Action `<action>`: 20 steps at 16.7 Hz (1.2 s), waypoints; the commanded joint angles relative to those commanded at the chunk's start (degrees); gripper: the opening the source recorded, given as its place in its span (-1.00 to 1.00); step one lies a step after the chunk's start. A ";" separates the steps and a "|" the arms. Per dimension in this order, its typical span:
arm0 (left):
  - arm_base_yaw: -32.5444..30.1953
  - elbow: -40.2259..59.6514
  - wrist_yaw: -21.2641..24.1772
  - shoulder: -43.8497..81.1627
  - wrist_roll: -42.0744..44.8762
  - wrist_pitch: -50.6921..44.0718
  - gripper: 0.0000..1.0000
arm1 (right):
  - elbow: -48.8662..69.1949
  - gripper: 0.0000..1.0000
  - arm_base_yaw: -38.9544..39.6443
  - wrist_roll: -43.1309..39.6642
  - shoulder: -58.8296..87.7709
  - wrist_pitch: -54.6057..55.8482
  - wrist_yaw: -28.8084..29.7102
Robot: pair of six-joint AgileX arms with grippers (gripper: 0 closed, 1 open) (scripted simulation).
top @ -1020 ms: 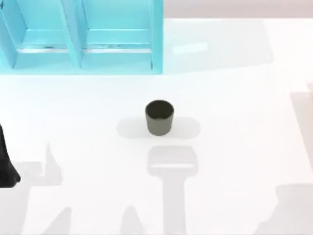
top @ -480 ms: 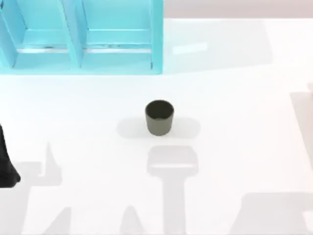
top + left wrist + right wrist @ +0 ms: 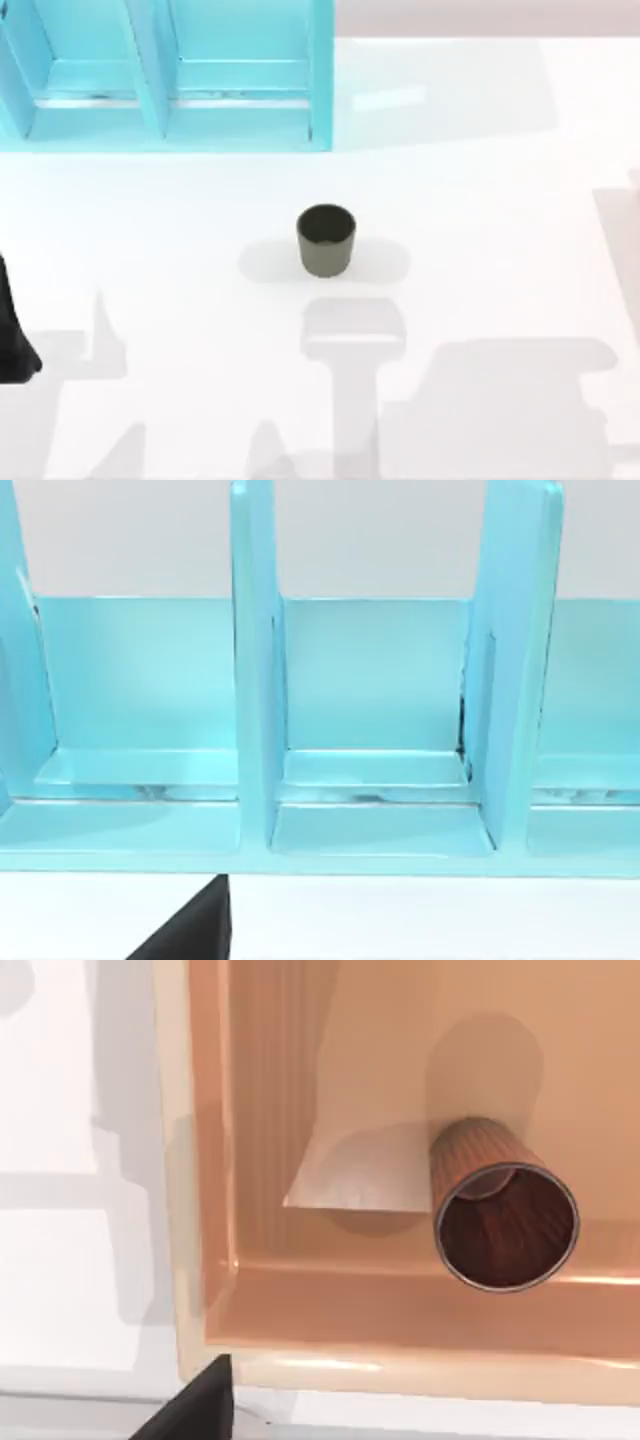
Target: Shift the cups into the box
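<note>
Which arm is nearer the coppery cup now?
Right: its wrist camera looks onto the coppery cup inside the peach box. Left arm parked at table's left edge, facing blue rack.

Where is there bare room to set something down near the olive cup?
Bare table lies all around the olive cup, widest toward the right. The turquoise rack crowds the far left corner. In the box, floor lies free beside the coppery cup.

This is not a real room but a computer-made test place. A flat, plain white table [image 3: 480, 200] has soft grey shadows on it. A smooth bright blue rack [image 3: 160, 80] and a peach-coloured box [image 3: 330, 1300] look like clean, simple models.
</note>
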 joint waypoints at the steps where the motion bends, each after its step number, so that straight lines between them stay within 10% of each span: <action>1: 0.00 0.00 0.00 0.00 0.00 0.00 1.00 | 2.27 1.00 2.80 2.56 2.44 -0.19 0.42; 20: 0.00 0.00 0.00 0.00 0.00 0.00 1.00 | 55.59 1.00 62.44 59.56 50.75 0.99 6.43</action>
